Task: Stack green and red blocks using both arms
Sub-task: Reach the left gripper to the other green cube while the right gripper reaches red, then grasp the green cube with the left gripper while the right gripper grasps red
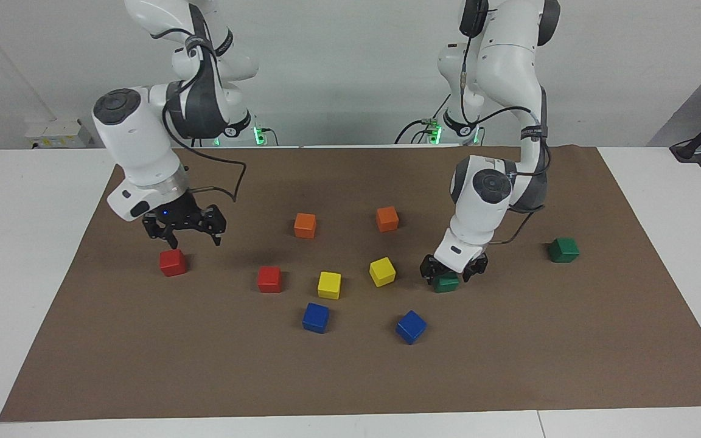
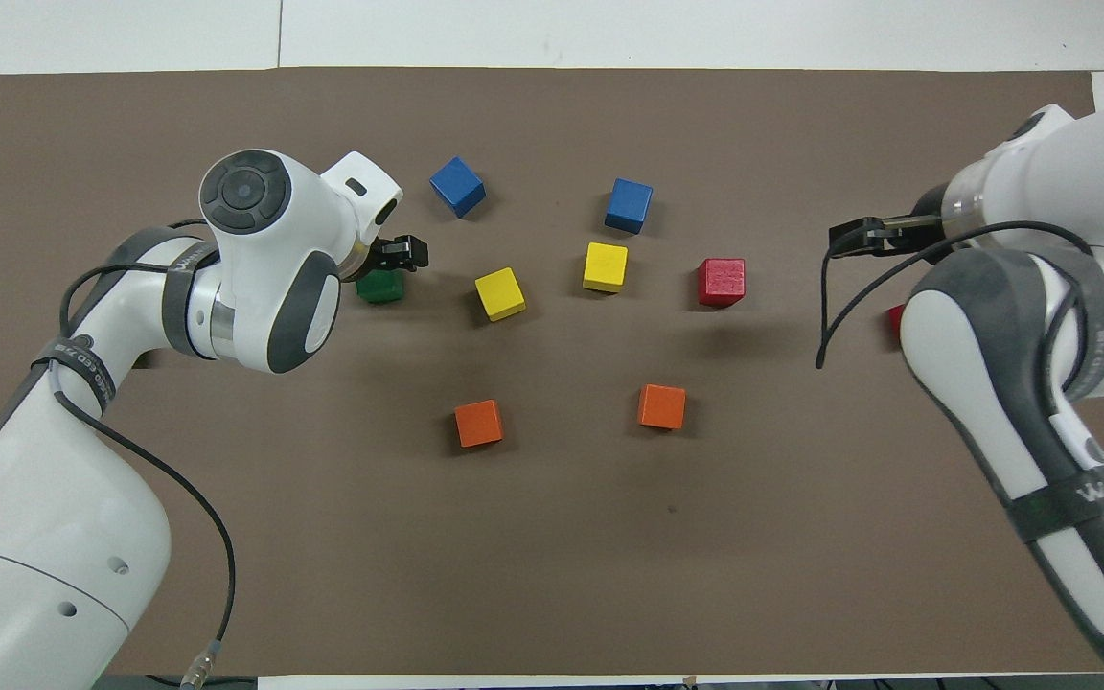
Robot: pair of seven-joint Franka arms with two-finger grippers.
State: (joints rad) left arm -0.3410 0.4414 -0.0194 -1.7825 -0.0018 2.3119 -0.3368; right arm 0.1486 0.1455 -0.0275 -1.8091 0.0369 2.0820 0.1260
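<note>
Two red blocks lie on the brown mat: one toward the right arm's end, one beside the yellow cubes. My right gripper hangs open and empty in the air, high above the end red block, of which the overhead view shows only a sliver. My left gripper is down low and open, a finger on each side of a green block. The other green block sits alone toward the left arm's end; the left arm hides it in the overhead view.
Two orange cubes lie nearer the robots than the other cubes. Two yellow cubes sit between the red and green blocks. Two blue cubes lie farther out. The mat covers most of the white table.
</note>
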